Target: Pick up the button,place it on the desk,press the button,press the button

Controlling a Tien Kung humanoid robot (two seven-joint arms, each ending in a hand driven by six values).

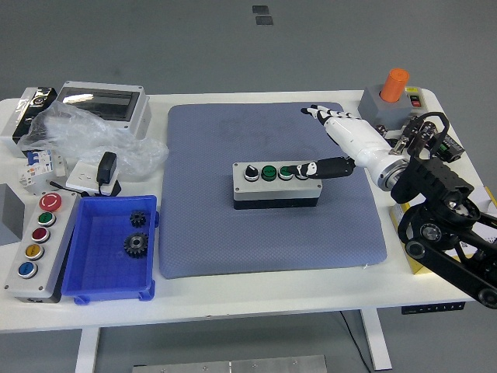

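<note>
Your white surface (pixel 256 299) carries a blue-grey mat (pixel 233 225), and the button box (pixel 276 185) sits at the mat's middle. The right hand (pixel 342 148) reaches in from the right, one dark finger (pixel 322 168) stretched over the box's rightmost button to the green one beside it, the others loosely spread and gripping nothing. Left of the mat lie a blue tray (pixel 93 289) with two gears (pixel 137 233), a second button panel (pixel 39 245) and a crumpled plastic bag (pixel 85 140).

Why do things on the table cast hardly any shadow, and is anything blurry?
Head view: soft, even light, only a faint shadow under the button box on the blue mat; mild glare on the plastic bag; the right hand and everything else look sharp.
</note>
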